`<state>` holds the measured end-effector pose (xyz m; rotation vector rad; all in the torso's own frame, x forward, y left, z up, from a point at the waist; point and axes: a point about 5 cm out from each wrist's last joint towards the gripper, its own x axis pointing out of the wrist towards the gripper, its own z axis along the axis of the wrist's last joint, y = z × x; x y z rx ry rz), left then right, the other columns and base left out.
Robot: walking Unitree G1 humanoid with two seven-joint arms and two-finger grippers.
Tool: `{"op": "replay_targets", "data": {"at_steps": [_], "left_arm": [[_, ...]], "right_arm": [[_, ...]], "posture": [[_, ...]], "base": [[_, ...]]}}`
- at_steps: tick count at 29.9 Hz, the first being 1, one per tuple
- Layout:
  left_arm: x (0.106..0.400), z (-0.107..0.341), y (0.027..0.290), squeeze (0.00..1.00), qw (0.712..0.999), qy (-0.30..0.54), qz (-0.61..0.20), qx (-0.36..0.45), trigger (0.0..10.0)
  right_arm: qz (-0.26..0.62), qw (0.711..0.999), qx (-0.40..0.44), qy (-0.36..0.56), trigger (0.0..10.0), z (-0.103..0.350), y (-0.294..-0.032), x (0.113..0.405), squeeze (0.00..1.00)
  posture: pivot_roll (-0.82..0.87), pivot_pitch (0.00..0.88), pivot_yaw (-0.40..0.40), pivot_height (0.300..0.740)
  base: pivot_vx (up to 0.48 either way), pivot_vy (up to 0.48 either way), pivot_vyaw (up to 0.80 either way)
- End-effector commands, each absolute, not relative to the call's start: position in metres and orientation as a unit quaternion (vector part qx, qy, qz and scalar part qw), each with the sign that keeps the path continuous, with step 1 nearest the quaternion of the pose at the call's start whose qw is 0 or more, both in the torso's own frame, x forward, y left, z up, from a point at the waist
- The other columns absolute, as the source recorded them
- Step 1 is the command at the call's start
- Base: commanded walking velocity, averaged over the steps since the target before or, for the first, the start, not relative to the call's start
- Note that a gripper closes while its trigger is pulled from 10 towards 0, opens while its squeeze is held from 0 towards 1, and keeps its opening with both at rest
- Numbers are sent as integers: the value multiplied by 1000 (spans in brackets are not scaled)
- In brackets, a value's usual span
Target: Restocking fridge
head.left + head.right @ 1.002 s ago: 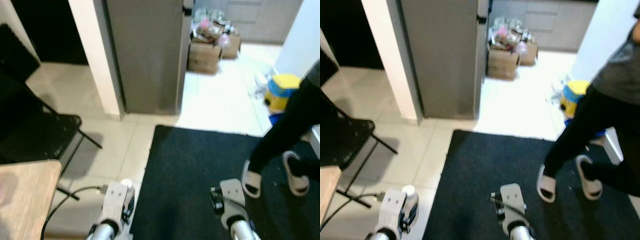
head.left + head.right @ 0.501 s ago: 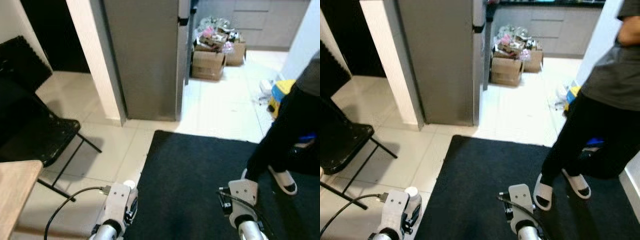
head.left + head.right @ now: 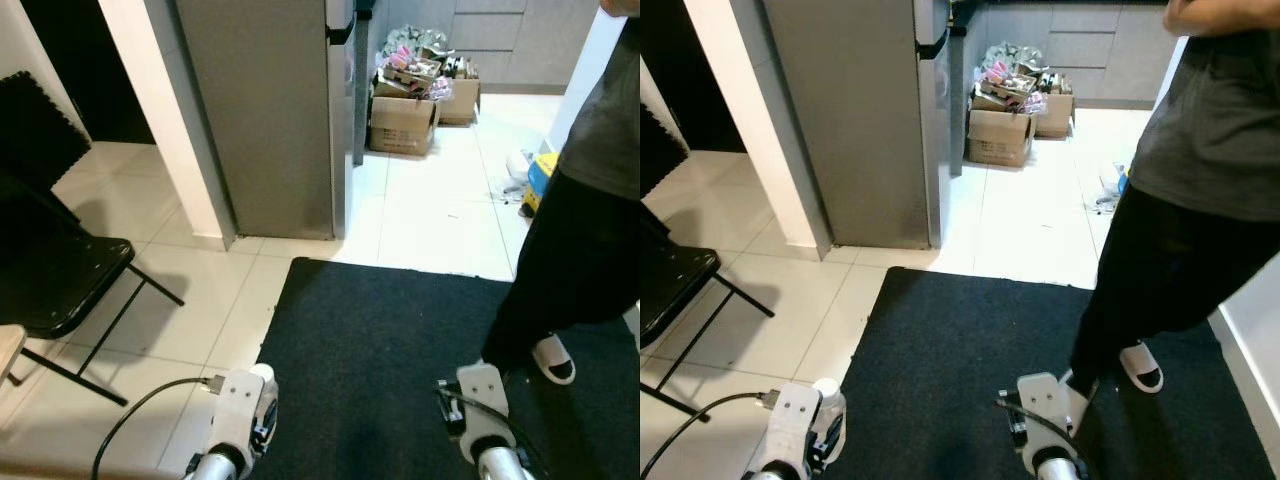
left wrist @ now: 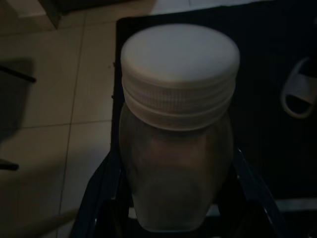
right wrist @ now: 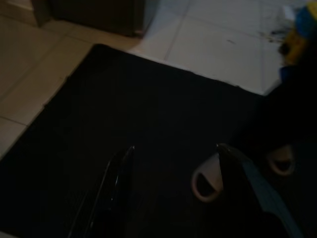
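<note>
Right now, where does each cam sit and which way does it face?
Left eye: head, looking down-forward at fridge, black rug, person; both arms at bottom.
Right eye: same scene, shifted.
Left wrist: along the left gripper, fingers clamping a white-capped jar.
Right wrist: along the open right gripper, rug below.
Shared: rug and the person's sandals.

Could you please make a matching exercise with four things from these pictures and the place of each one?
Things:
1. jar
2. folding chair
3. cardboard boxes
4. person

Places:
A. on the tiles beyond the fridge
B. standing on the black rug, on the robot's right
C. between the fingers of the left claw
D. on the tiles to the robot's left

Pairs: 1-C, 2-D, 3-A, 4-B
</note>
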<state>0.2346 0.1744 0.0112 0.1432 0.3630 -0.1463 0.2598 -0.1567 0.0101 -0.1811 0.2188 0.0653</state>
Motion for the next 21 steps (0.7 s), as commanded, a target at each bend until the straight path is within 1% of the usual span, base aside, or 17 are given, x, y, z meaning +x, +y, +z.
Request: {"op": "replay_targets", "data": {"at_steps": [1,21], "left_arm": [[235,12,176,0,978,178,-72,77,10000],[236,12,177,0,978,177,-73,80,10000]], "right_arm": [[28,989,-93,112,10000,9,-161,259,0],[27,989,-93,112,10000,8,-161,258,0]], "posture": [[-54,128,45,710],[-56,131,49,710]], "base": [[469,0,0],[458,0,0]]}}
